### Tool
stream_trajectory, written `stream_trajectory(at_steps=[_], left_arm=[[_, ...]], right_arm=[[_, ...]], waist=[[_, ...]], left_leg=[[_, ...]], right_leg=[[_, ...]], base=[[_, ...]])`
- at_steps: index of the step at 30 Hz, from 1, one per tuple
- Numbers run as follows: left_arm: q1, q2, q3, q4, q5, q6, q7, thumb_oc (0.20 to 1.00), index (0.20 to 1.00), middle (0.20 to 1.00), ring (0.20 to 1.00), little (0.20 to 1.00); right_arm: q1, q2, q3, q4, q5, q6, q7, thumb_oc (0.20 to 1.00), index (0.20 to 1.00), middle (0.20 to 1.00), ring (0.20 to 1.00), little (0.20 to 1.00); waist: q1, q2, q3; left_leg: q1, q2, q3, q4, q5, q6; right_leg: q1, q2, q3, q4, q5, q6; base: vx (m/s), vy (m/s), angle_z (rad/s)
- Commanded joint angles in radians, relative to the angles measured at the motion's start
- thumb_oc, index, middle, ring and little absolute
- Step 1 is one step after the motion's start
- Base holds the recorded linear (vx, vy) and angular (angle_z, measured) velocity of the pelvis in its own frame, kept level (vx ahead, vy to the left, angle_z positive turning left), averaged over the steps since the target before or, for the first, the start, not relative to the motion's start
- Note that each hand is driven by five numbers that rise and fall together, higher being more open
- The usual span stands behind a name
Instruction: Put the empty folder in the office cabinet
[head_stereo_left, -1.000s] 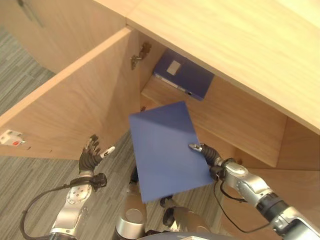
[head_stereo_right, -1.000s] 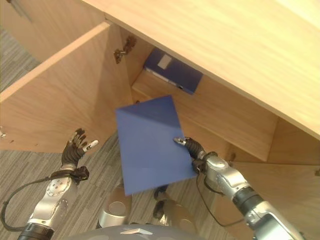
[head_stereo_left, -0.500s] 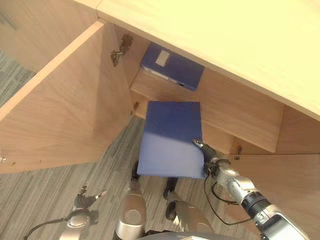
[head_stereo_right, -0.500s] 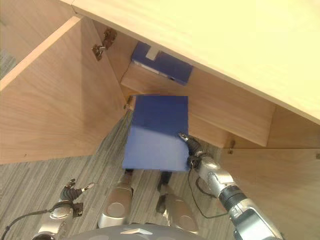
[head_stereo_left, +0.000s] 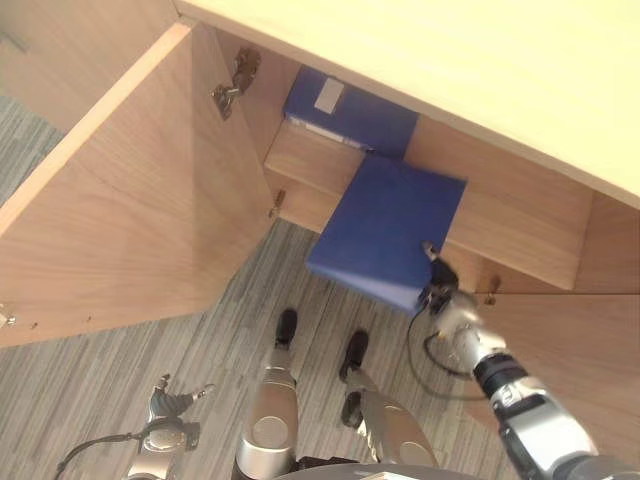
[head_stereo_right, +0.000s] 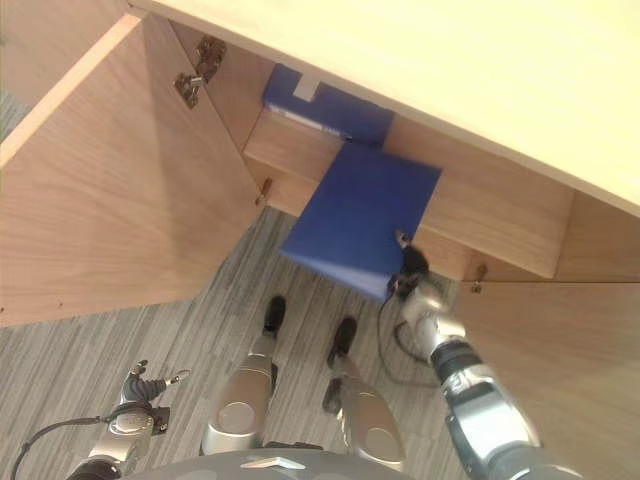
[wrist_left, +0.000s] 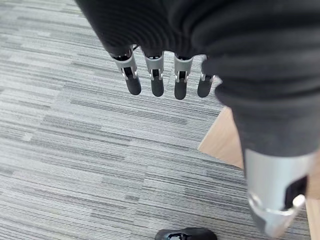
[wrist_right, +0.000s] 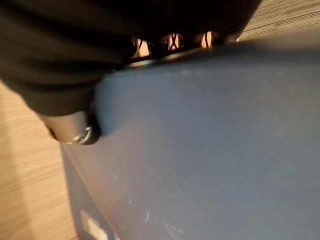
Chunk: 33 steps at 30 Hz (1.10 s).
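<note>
A flat blue folder (head_stereo_left: 385, 230) hangs tilted at the mouth of the wooden office cabinet (head_stereo_left: 530, 235). Its far edge is over the shelf. My right hand (head_stereo_left: 438, 292) is shut on the folder's near right corner, thumb on top. In the right wrist view the folder's (wrist_right: 210, 150) surface is right against the hand's dark cover (wrist_right: 75, 50), with the fingers behind it. My left hand (head_stereo_left: 170, 405) hangs low at the left over the carpet. In the left wrist view its fingers (wrist_left: 157, 80) are straight and hold nothing.
A thicker blue binder (head_stereo_left: 350, 108) lies on the cabinet's upper shelf, just above the folder. The open cabinet door (head_stereo_left: 130, 200) stands out to the left, with a metal hinge (head_stereo_left: 235, 78) at its top. Grey striped carpet (head_stereo_left: 200, 330) covers the floor.
My right hand has pushed the folder forward and to the right, over the shelf front. The camera has shifted. My left hand, which dropped low earlier, stays there.
</note>
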Motion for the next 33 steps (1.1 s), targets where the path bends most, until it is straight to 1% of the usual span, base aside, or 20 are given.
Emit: stream_trajectory(at_steps=[1, 6, 12, 14, 17, 18, 19, 20, 21, 22, 26, 28, 30, 33], left_arm=[[0.007, 0.018, -0.040, 0.052, 0.045, -0.018, 0.006, 1.000, 1.000, 1.000, 1.000, 1.000], [0.015, 0.010, -0.042, 0.080, 0.050, -0.012, -0.012, 1.000, 1.000, 1.000, 1.000, 1.000], [0.018, 0.012, -0.040, 0.068, 0.051, -0.014, -0.014, 1.000, 1.000, 1.000, 1.000, 1.000], [0.011, 0.013, -0.044, 0.064, 0.055, -0.015, -0.004, 1.000, 1.000, 1.000, 1.000, 1.000], [0.004, 0.014, -0.053, 0.056, 0.057, -0.018, 0.013, 1.000, 1.000, 1.000, 1.000, 1.000], [0.003, 0.014, -0.053, 0.056, 0.057, -0.018, 0.013, 1.000, 1.000, 1.000, 1.000, 1.000], [-0.003, 0.015, -0.057, 0.058, 0.056, -0.019, 0.026, 1.000, 1.000, 1.000, 1.000, 1.000], [-0.003, 0.015, -0.057, 0.058, 0.056, -0.019, 0.026, 1.000, 1.000, 1.000, 1.000, 1.000], [-0.010, 0.017, -0.061, 0.060, 0.053, -0.020, 0.044, 1.000, 1.000, 1.000, 1.000, 1.000], [-0.016, 0.020, -0.065, 0.061, 0.054, -0.022, 0.053, 1.000, 1.000, 1.000, 1.000, 1.000], [-0.027, 0.032, -0.096, 0.059, 0.053, -0.032, 0.077, 1.000, 1.000, 1.000, 1.000, 1.000], [-0.034, 0.044, -0.118, 0.048, 0.046, -0.038, 0.081, 1.000, 1.000, 1.000, 1.000, 1.000], [-0.036, 0.047, -0.127, 0.046, 0.048, -0.040, 0.082, 1.000, 1.000, 1.000, 1.000, 1.000], [-0.046, 0.070, -0.164, 0.025, 0.052, -0.053, 0.087, 1.000, 1.000, 1.000, 1.000, 1.000]], right_arm=[[-0.023, -0.057, 0.050, -0.144, -0.005, -0.059, 0.067, 0.200, 0.200, 0.200, 0.200, 0.200], [-0.032, -0.087, 0.078, -0.197, -0.013, -0.056, 0.088, 0.200, 0.200, 0.200, 0.200, 0.200], [-0.018, -0.086, 0.071, -0.215, -0.020, -0.055, 0.085, 0.200, 0.200, 0.200, 0.200, 0.200], [-0.010, -0.067, 0.030, -0.205, -0.010, -0.079, 0.054, 0.200, 0.200, 0.200, 0.200, 0.200], [-0.017, -0.028, -0.037, -0.135, -0.006, -0.121, -0.019, 0.200, 0.200, 0.200, 0.200, 0.200], [-0.018, -0.028, -0.037, -0.135, -0.006, -0.121, -0.019, 0.200, 0.200, 0.200, 0.200, 0.200], [-0.030, -0.012, -0.060, -0.105, -0.014, -0.137, -0.055, 0.200, 0.200, 0.200, 0.200, 0.200], [-0.030, -0.012, -0.060, -0.105, -0.014, -0.137, -0.055, 0.200, 0.200, 0.200, 0.200, 0.200], [-0.065, 0.001, -0.090, -0.057, -0.025, -0.151, -0.100, 0.200, 0.200, 0.200, 0.200, 0.200], [-0.093, 0.005, -0.109, -0.029, -0.021, -0.160, -0.121, 0.200, 0.200, 0.200, 0.200, 0.200], [-0.206, 0.012, -0.163, 0.078, 0.026, -0.189, -0.170, 0.200, 0.200, 0.200, 0.200, 0.200], [-0.293, -0.011, -0.181, 0.152, 0.047, -0.198, -0.204, 0.200, 0.200, 0.200, 0.200, 0.200], [-0.323, -0.017, -0.185, 0.184, 0.049, -0.199, -0.211, 0.200, 0.200, 0.200, 0.200, 0.200], [-0.437, -0.054, -0.197, 0.295, 0.076, -0.203, -0.238, 0.200, 0.200, 0.200, 0.200, 0.200]], waist=[[0.010, -0.011, -0.056], [0.006, -0.019, -0.066], [0.003, -0.023, -0.070], [0.001, -0.023, -0.068], [0.004, -0.015, -0.058], [0.002, -0.017, -0.060], [0.003, -0.013, -0.056], [0.003, -0.013, -0.056], [0.007, -0.009, -0.049], [0.010, -0.004, -0.043], [0.032, 0.013, -0.018], [0.055, 0.026, 0.000], [0.062, 0.031, 0.006], [0.089, 0.050, 0.031]], left_leg=[[0.007, 0.046, -0.040, -0.014, -0.078, -0.025], [0.010, 0.045, -0.037, -0.014, -0.079, -0.024], [0.017, 0.044, -0.035, -0.014, -0.085, -0.023], [0.014, 0.044, -0.035, -0.014, -0.087, -0.023], [0.014, 0.046, -0.037, -0.014, -0.091, -0.022], [0.009, 0.043, -0.038, -0.014, -0.087, -0.021], [0.005, 0.043, -0.040, -0.014, -0.086, -0.021], [0.005, 0.043, -0.040, -0.014, -0.086, -0.021], [-0.006, 0.041, -0.044, -0.014, -0.083, -0.021], [-0.014, 0.040, -0.047, -0.014, -0.081, -0.021], [-0.045, 0.040, -0.058, -0.014, -0.070, -0.024], [-0.071, 0.043, -0.068, -0.014, -0.066, -0.029], [-0.084, 0.044, -0.072, -0.014, -0.062, -0.030], [-0.135, 0.042, -0.086, -0.014, -0.048, -0.036]], right_leg=[[-0.021, -0.052, -0.022, -0.004, -0.030, 0.083], [-0.018, -0.055, -0.022, -0.004, -0.030, 0.084], [-0.014, -0.056, -0.025, -0.004, -0.032, 0.085], [-0.016, -0.056, -0.026, -0.004, -0.032, 0.086], [-0.017, -0.054, -0.026, -0.004, -0.033, 0.085], [-0.021, -0.056, -0.027, -0.004, -0.031, 0.086], [-0.023, -0.056, -0.029, -0.004, -0.030, 0.086], [-0.023, -0.056, -0.029, -0.004, -0.030, 0.086], [-0.031, -0.056, -0.032, -0.004, -0.028, 0.086], [-0.037, -0.056, -0.034, -0.004, -0.028, 0.086], [-0.059, -0.054, -0.043, -0.004, -0.024, 0.087], [-0.080, -0.051, -0.051, -0.004, -0.025, 0.087], [-0.089, -0.049, -0.056, -0.004, -0.025, 0.088], [-0.131, -0.045, -0.070, -0.004, -0.021, 0.088]], base=[[0.01, -0.009, 0.06], [0.00, 0.000, 0.01], [0.00, 0.000, 0.00], [0.00, -0.001, -0.02], [0.00, 0.000, 0.00], [-0.01, 0.008, -0.05], [-0.02, 0.007, -0.04], [0.00, 0.000, 0.00], [0.00, 0.000, 0.00], [-0.04, 0.010, -0.04], [-0.04, -0.001, 0.01], [-0.05, -0.025, 0.10], [-0.05, -0.010, 0.07], [-0.07, -0.014, 0.15]])
